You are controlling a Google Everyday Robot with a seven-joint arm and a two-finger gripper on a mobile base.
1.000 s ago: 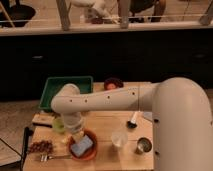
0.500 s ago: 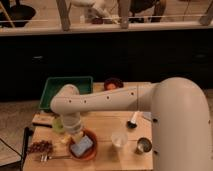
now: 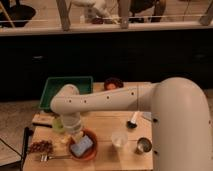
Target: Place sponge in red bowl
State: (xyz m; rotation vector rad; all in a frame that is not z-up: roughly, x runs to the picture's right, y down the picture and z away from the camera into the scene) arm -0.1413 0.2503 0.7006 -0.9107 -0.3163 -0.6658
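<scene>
The light blue sponge point(image 3: 82, 147) lies inside the orange-red bowl point(image 3: 93, 151) at the front left of the wooden table. My gripper point(image 3: 76, 135) hangs from the white arm point(image 3: 100, 101), just above the bowl's back left rim and close to the sponge. The arm's wrist hides part of the bowl's rim.
A pale yellow-green cup point(image 3: 58, 125) stands left of the gripper. A clear cup point(image 3: 119, 139) and a metal cup point(image 3: 143, 145) stand right of the bowl. A green tray point(image 3: 67, 86) and a dark maroon bowl point(image 3: 113, 82) are at the back. A fork point(image 3: 52, 157) and a brown cluster point(image 3: 40, 147) lie at the front left.
</scene>
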